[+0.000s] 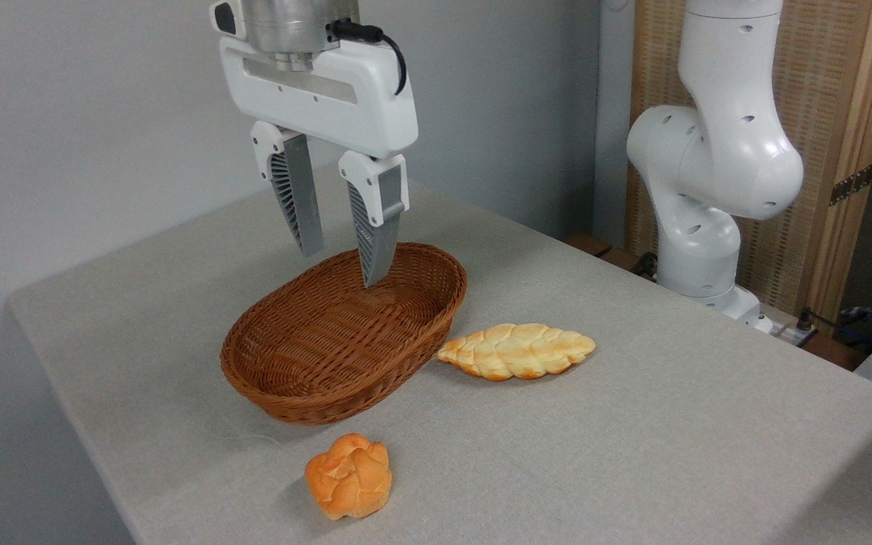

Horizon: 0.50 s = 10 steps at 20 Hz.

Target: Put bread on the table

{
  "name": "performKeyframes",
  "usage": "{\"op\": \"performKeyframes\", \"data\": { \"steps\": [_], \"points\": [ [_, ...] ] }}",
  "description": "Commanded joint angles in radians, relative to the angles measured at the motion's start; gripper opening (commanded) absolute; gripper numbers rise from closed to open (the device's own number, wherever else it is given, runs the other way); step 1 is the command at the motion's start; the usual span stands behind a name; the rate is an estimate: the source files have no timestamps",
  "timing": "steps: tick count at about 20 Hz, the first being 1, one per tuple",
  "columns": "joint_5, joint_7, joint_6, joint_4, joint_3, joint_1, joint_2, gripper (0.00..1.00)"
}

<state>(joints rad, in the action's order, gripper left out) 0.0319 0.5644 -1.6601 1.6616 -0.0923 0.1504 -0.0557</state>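
Now our gripper [344, 263] hangs spread and empty above the wicker basket [284, 393]; the braided loaf [516, 350] lies on the table [671, 439] mid-frame, so we should retreat clear.

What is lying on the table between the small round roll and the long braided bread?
Nothing. In the camera view the stretch of table between the round roll and the bread is bare cloth; the basket sits off to the left of it.

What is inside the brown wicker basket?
The wicker basket looks empty: only bare weave shows. Its near wall hides a strip of the floor. The open end effector hangs above it.
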Motion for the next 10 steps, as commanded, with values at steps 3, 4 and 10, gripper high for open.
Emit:
{"op": "performKeyframes", "data": {
  "steps": [3,4,10],
  "points": [
    [0.020,-0.040,-0.010,-0.017,0.032,-0.014,0.022,1.00],
    [0.020,-0.040,-0.012,-0.017,0.032,-0.014,0.022,1.00],
    [0.017,-0.024,-0.020,-0.017,0.066,-0.054,0.022,1.00]
  ]
}}
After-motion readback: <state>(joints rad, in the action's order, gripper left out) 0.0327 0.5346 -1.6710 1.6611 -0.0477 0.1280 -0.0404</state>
